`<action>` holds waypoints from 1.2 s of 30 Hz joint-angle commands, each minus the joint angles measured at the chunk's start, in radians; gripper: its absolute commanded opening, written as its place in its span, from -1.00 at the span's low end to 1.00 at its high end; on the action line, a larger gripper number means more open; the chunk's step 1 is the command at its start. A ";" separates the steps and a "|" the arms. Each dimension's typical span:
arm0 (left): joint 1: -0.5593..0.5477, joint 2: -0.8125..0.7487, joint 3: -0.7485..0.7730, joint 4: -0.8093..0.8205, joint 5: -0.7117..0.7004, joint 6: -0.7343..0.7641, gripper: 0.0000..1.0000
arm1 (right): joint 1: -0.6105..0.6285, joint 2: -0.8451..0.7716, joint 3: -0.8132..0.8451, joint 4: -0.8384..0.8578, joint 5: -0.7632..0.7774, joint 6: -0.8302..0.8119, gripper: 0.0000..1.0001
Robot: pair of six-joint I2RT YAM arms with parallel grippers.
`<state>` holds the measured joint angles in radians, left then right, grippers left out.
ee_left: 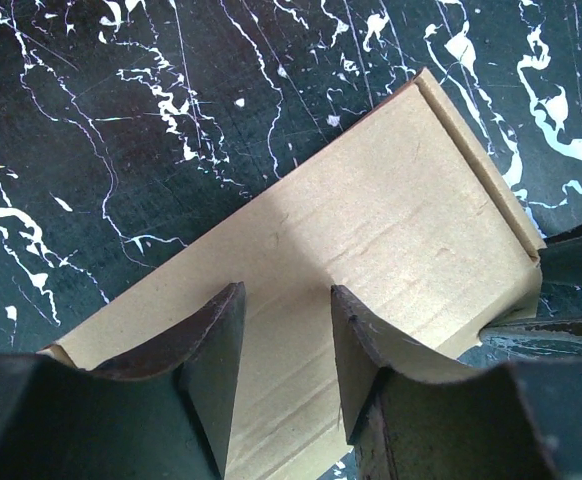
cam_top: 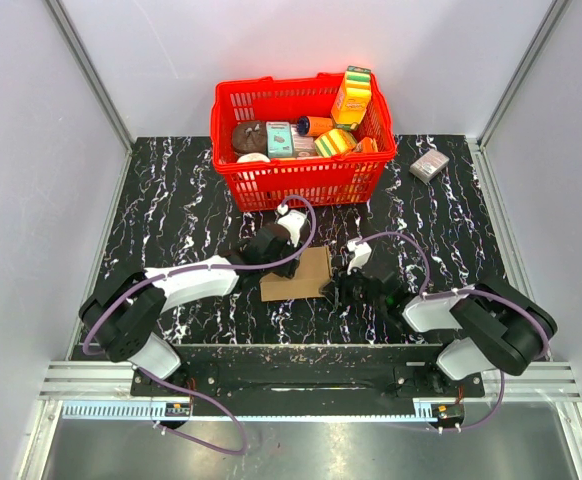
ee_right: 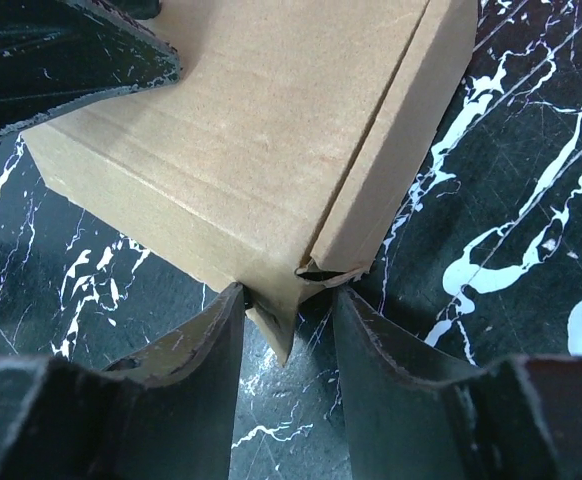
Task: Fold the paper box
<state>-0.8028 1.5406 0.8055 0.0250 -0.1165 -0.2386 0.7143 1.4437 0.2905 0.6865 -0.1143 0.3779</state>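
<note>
The paper box (cam_top: 296, 275) is a flat brown carton lying shut on the black marble table between my two arms. My left gripper (cam_top: 270, 258) is over the box's left part. In the left wrist view it (ee_left: 288, 295) stands open just above the plain top panel (ee_left: 371, 200), and nothing is between its fingers. My right gripper (cam_top: 344, 286) is at the box's right edge. In the right wrist view it (ee_right: 289, 295) is open around a near corner of the box (ee_right: 241, 130), where a pointed flap tip sticks out. The left finger (ee_right: 211, 350) touches that corner and the right finger stands apart.
A red basket (cam_top: 301, 185) full of colourful packages stands behind the box. A small grey-pink box (cam_top: 429, 165) lies at the back right. The right gripper's dark fingers (ee_left: 571, 260) show at the box's end in the left wrist view.
</note>
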 commanded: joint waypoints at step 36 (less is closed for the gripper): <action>-0.019 0.059 0.009 -0.126 0.158 -0.005 -0.17 | -0.007 -0.321 -0.010 -0.288 0.165 0.114 0.25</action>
<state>-0.8036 1.5558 0.8246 0.0238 -0.0341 -0.2214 0.7124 1.1152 0.2764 0.4118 -0.0170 0.4282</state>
